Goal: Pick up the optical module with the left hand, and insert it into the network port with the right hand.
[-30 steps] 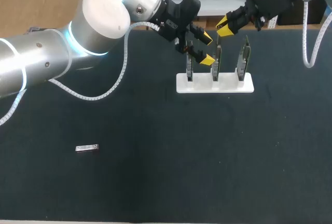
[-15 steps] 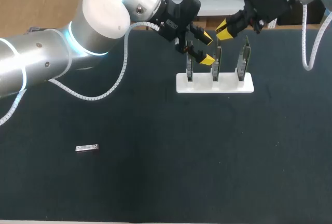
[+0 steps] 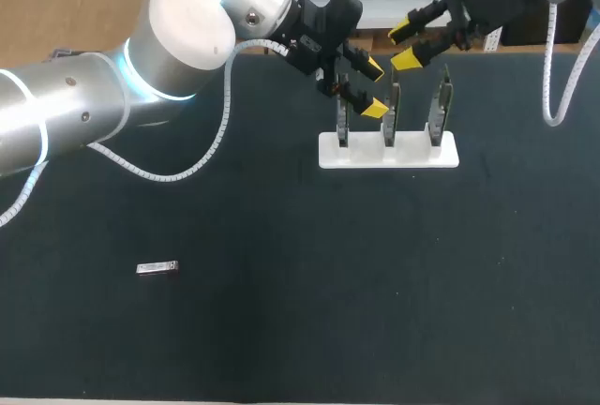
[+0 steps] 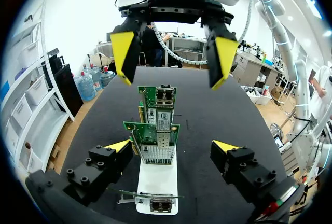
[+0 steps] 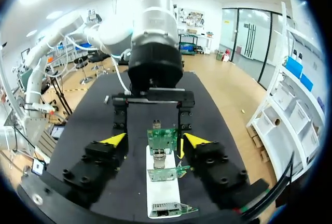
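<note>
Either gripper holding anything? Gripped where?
Nothing held. Left gripper and right gripper are both open by the card stand; the optical module lies alone on the table.

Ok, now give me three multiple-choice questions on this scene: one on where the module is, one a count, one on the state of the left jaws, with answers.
1. Where is the module?
A. Lying on the table, far from the holder
B. Between the left jaws
C. Plugged into a card

2. How many cards stand in the holder?
A. Two
B. Three
C. Five

3. How do the left jaws stand?
A. Shut on the module
B. Shut on a card
C. Open, holding nothing

Answers:
1 A: the head view shows it alone on the table, well away from the holder.
2 B: three cards stand upright in a row.
3 C: the left wrist view shows the yellow tips wide apart on either side of the cards, with gaps.
</note>
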### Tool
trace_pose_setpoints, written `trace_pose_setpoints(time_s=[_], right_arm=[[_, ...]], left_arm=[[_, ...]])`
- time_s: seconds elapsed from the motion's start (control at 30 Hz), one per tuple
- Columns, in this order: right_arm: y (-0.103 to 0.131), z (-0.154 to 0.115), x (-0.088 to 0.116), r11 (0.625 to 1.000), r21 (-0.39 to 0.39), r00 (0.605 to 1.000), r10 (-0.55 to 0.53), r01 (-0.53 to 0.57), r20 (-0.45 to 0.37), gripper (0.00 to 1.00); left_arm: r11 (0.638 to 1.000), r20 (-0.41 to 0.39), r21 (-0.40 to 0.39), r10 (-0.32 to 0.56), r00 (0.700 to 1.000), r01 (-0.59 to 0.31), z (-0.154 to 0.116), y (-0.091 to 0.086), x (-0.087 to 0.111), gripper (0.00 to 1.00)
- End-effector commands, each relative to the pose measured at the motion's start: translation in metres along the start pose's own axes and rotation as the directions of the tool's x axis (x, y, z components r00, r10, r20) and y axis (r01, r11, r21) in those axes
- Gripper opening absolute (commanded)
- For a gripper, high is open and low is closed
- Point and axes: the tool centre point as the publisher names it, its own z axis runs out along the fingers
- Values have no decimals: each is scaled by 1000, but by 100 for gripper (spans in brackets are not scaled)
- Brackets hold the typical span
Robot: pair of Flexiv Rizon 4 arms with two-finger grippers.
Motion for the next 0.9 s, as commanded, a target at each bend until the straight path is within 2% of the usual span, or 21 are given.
trace_pose_setpoints(time_s=[0.03,0.1,0.13,0.17,0.2,0.6,0.9], right_arm=[[0,-14,-4,1000,-26,1000,2,-1,31,100],[0,-16,-7,999,-33,999,8,-7,38,100],[0,-16,-7,999,-32,999,4,-2,37,46],[0,-16,-8,1000,-27,999,-1,2,36,16],[0,-17,-8,1000,-21,1000,-13,13,27,0],[0,-4,-1,1000,-12,999,-28,28,-17,0],[-2,0,-3,999,-11,999,-33,33,-12,0]], left_arm=[[1000,-2,2,0,1000,0,0,2,0,100],[1000,-2,2,0,1000,0,0,2,0,100],[1000,-2,2,0,1000,0,0,2,0,100],[1000,-2,2,0,1000,0,0,2,0,100],[1000,-2,2,0,1000,0,0,2,0,100],[1000,-2,2,0,1000,0,0,2,0,100],[1000,-2,2,0,1000,0,0,2,0,100]])
